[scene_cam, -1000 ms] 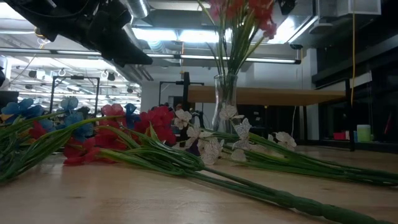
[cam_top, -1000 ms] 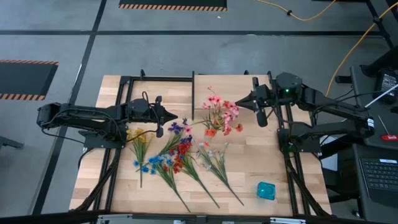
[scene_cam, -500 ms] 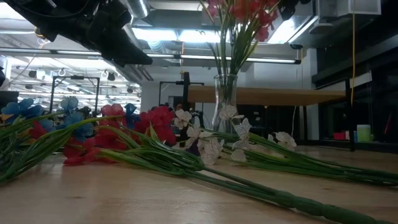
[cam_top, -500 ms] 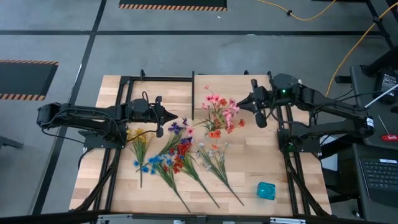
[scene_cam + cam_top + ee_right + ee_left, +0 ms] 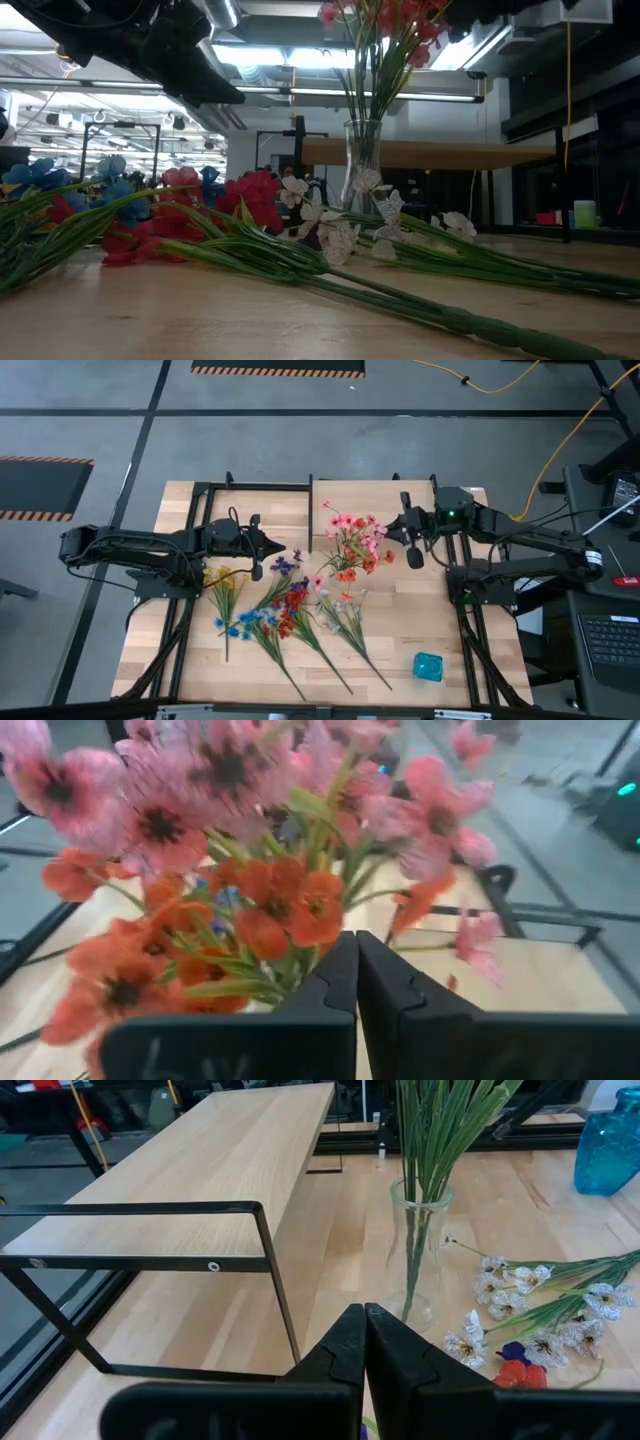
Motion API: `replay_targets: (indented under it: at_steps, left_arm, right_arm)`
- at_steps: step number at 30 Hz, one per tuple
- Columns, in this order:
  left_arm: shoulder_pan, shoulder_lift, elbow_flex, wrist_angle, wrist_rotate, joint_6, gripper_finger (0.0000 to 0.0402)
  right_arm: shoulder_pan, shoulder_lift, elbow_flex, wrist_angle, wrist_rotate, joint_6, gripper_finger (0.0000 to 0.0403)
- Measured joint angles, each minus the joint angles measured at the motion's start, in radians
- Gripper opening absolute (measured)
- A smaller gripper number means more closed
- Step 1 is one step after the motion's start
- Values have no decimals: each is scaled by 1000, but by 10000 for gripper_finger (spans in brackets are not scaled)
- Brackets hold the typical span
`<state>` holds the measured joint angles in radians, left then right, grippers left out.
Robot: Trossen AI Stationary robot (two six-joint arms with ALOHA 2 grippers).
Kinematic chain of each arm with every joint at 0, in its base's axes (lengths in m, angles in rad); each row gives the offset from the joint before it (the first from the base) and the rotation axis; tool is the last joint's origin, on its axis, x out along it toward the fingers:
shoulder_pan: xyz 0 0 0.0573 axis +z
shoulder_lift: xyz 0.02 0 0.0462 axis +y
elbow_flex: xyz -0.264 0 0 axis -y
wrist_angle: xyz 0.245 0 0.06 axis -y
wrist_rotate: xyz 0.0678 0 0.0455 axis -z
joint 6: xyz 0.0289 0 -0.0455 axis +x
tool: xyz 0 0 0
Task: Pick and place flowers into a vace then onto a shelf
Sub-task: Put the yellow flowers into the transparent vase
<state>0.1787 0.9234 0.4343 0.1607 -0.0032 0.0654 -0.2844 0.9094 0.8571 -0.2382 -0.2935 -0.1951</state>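
Note:
A clear glass vase [image 5: 363,165] stands upright on the table and holds a bunch of pink and orange flowers [image 5: 352,545]; its green stems [image 5: 437,1130] show in the left wrist view. More loose flowers [image 5: 285,610] lie flat on the table near the front. The shelf [image 5: 220,1170] is a pale board on black posts along the far side. My right gripper [image 5: 384,532] is shut, at the bunch's right side, up at bloom height. My left gripper [image 5: 287,549] is shut and hovers left of the vase, touching nothing. My right gripper [image 5: 356,955] has its shut fingertips against the blooms and leaves [image 5: 290,920] on the right side of the bunch in the vase. It comes in level from the table's right. The bunch stays in the upright vase, its tops leaning toward the right.
A small teal glass object [image 5: 428,666] stands near the table's front right corner. White-bloomed sprays [image 5: 520,1290] lie just beside the vase's foot. The shelf's black posts [image 5: 275,1270] stand close behind the vase. Bare tabletop lies to the right of the loose flowers.
My right gripper has moved down a little, into the blooms of the bunch. The bloom tops have shifted a little to the left while the vase has stayed in place.

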Motion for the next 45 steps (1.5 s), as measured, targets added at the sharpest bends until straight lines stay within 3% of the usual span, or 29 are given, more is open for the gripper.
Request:
replay_targets:
  at_steps: [13, 20, 26, 33, 38, 41, 45]
  left_arm:
    - [-2, 0, 0, 0, 0, 0, 2]
    - [-74, -1, 33, -85, -8, -8, 1]
    - [-210, -1, 148, -353, -216, -118, 1]
    - [-404, 0, 231, -543, -399, -307, 2]
    - [-486, 19, 314, -820, -505, -589, 1]
    - [-501, 47, 369, -1021, -466, -797, 2]
    - [-504, 87, 426, -1222, -314, -1049, 1]
  right_arm:
    - [-22, -240, -307, 94, 14, 57, 5]
    - [-22, -278, -458, 206, 13, 142, 5]
    - [-13, -271, -537, 361, 13, 138, 5]
    - [29, -271, -551, 396, 13, 137, 5]
    - [62, -270, -552, 396, 13, 137, 5]
    - [74, -270, -552, 395, 13, 135, 5]
    - [80, -270, -552, 394, 13, 131, 5]
